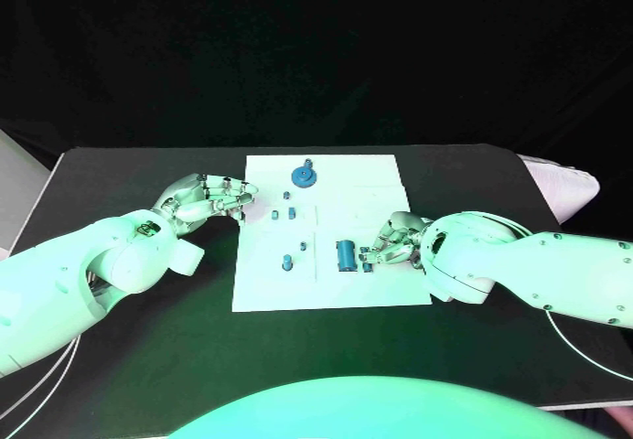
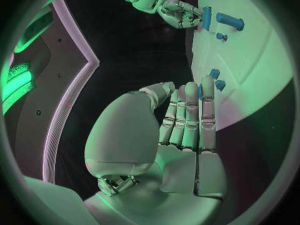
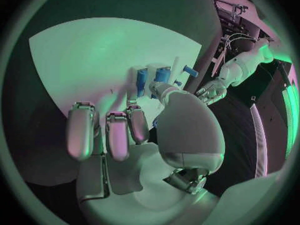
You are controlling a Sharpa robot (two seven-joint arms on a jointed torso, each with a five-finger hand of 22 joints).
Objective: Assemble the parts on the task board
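Black table [image 1: 132,357] extends under and around both hands, matte surface. A pale pinkish cloth-like object [image 1: 564,187] lies at the table's edge, beyond the right hand, well apart from it

Two bulky white arms, smooth rounded shells. Left arm [image 1: 92,270] and right arm [image 1: 554,270] each trail thin pale cables. Left hand [image 1: 205,199] and right hand [image 1: 396,236] are silver, with segmented metal fingers and smooth domed palm housings.
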